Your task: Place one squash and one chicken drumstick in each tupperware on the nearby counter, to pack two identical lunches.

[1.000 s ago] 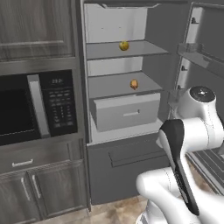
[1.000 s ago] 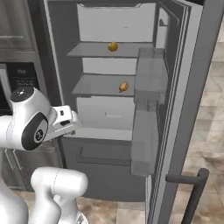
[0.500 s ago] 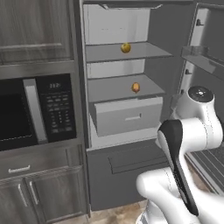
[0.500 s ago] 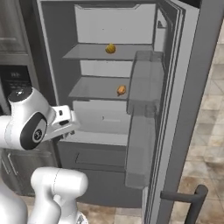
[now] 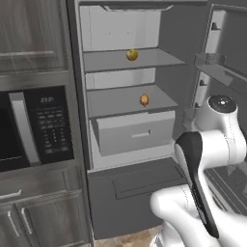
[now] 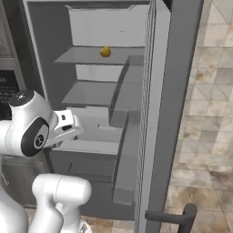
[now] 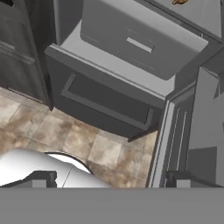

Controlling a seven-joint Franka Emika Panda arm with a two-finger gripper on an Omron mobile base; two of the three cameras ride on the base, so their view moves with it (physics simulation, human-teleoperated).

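Observation:
A yellow-orange squash (image 5: pixel 131 54) rests on the upper shelf of the open fridge, and it is seen again as squash (image 6: pixel 105 52) in the right base view. One orange-brown chicken drumstick (image 5: pixel 144 100) lies on the shelf below; its edge is the drumstick (image 7: pixel 180 1) at the top of the hand view. My gripper (image 7: pixel 111 179) is open and holds nothing. It hangs low in front of the fridge, well short of both shelves, pointing down at the floor and the bottom drawer. The tupperware, the counter, the dark green squash and the second drumstick are out of view.
A grey fridge drawer (image 5: pixel 132 132) sits under the drumstick's shelf, with the freezer drawer (image 7: pixel 109 105) below it. The open fridge door (image 6: pixel 168 113) with its bins stands on the right. A microwave (image 5: pixel 34 125) and cabinets stand to the left. The floor (image 7: pixel 65 135) is tiled.
The whole picture has shifted, so the base has moved along the fridge. In the right base view the door bins now cover the drumstick. The arm's pose looks unchanged.

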